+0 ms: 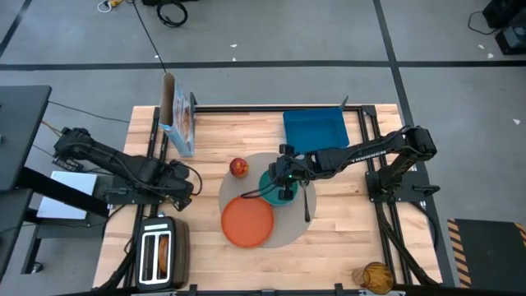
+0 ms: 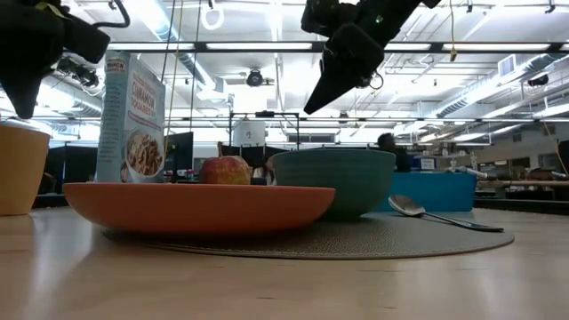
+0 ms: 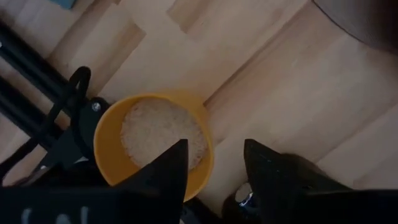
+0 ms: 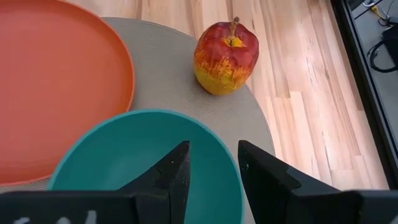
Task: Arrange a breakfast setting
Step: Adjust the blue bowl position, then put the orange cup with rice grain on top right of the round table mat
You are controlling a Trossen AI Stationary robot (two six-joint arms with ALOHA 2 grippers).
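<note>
A round grey-beige mat (image 1: 283, 222) lies mid-table. On it rest an orange plate (image 1: 246, 222), a teal bowl (image 4: 137, 149), a metal spoon (image 1: 306, 201) and, at its far left edge, a red apple (image 1: 238, 168). My right gripper (image 4: 213, 165) is open and hovers above the bowl, clear of its rim in the low view (image 2: 316, 102). My left gripper (image 3: 214, 165) is open above a yellow-orange cup (image 3: 152, 140) with a pale filling, which stands on the bare wood left of the mat (image 2: 18, 169). A toast slice (image 1: 163, 251) sticks up in the toaster.
A black toaster (image 1: 162, 256) stands at the near left corner. A cereal box (image 1: 179, 123) stands upright at the far left. A blue tray (image 1: 316, 131) lies at the far right. A brownish object (image 1: 374, 275) lies at the near right corner.
</note>
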